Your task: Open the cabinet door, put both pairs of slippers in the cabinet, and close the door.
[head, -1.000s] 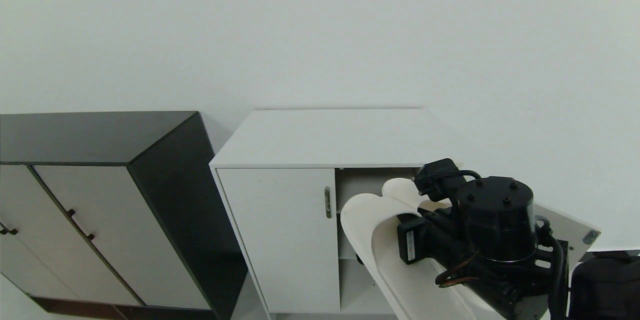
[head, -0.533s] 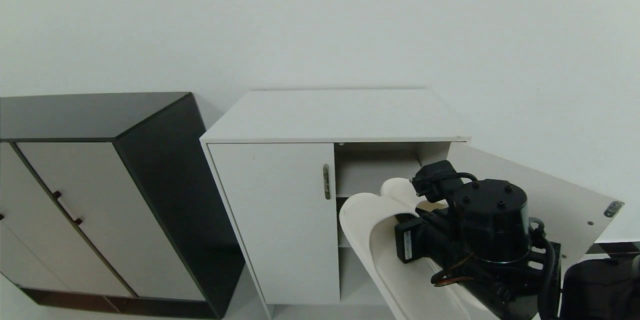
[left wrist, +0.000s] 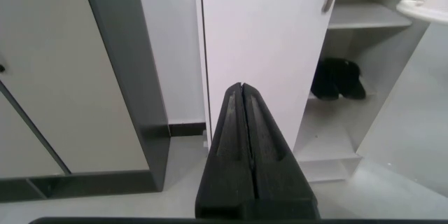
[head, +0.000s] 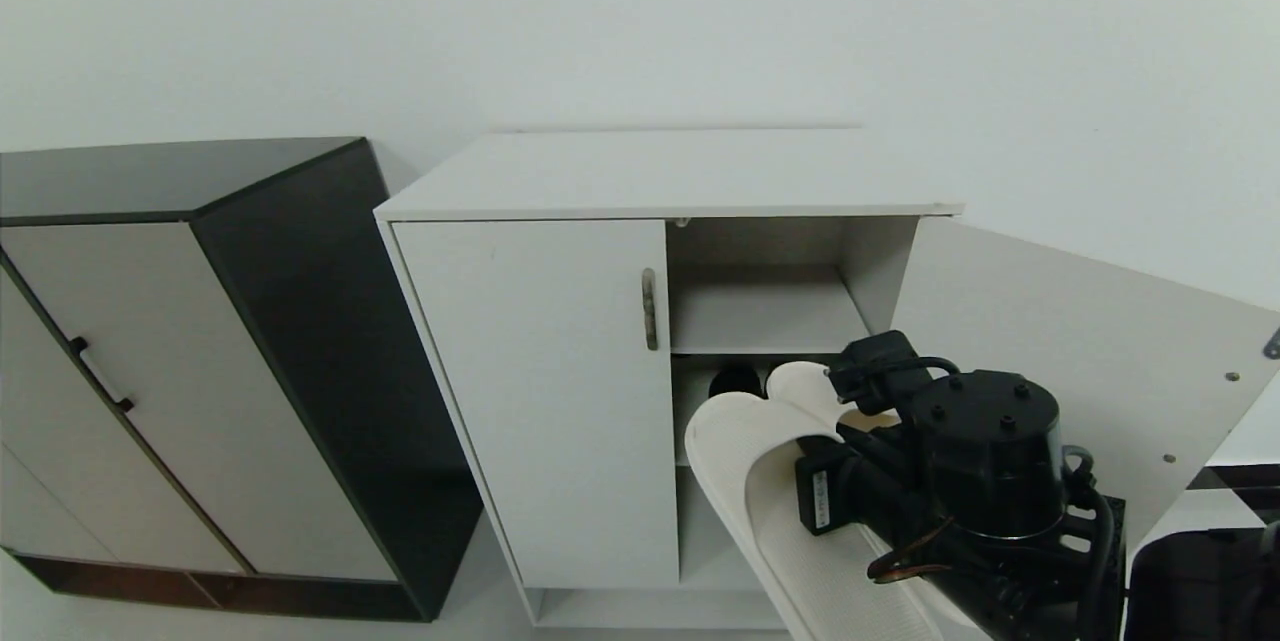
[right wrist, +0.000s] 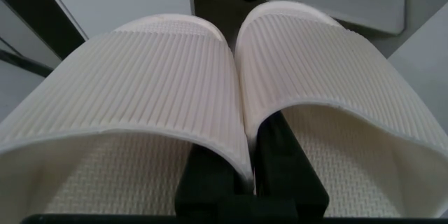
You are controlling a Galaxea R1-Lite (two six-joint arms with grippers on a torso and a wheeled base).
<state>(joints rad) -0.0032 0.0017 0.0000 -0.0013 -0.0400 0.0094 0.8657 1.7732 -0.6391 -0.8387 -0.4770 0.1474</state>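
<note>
At far left a dark cabinet [head: 250, 321] is seen, doors closed, its near side cut off by the edge. In the left wrist view the left gripper [left wrist: 242, 91] is held high above the floor [left wrist: 175, 161] and aimed at the white cabinet [head: 650, 171]. Its fingers are pressed flat together and nothing is gripped.

Next, the white cabinet's left door [head: 530, 391] is shut, with the handle [head: 649, 309] at its inner edge. Past it the right half is open. A black pair of slippers [left wrist: 337, 78] is already parked on the shelf [left wrist: 329, 105] under the top one; from the head view only a dark toe of it can be made out.

Now the white slippers [head: 760, 461]: they are carried side by side in front of the opening, toes toward the shelves. The right gripper [right wrist: 252, 161] is clamped on their two inner edges where the straps meet, fingertips hidden beneath the straps. Whether the toes have crossed into the cabinet cannot be told, and the heels are cut off. The right arm [head: 980, 481] is stretched forward from lower right, its wrist covering much of the pair. At far right the right door [head: 1050, 351] is swung wide.
</note>
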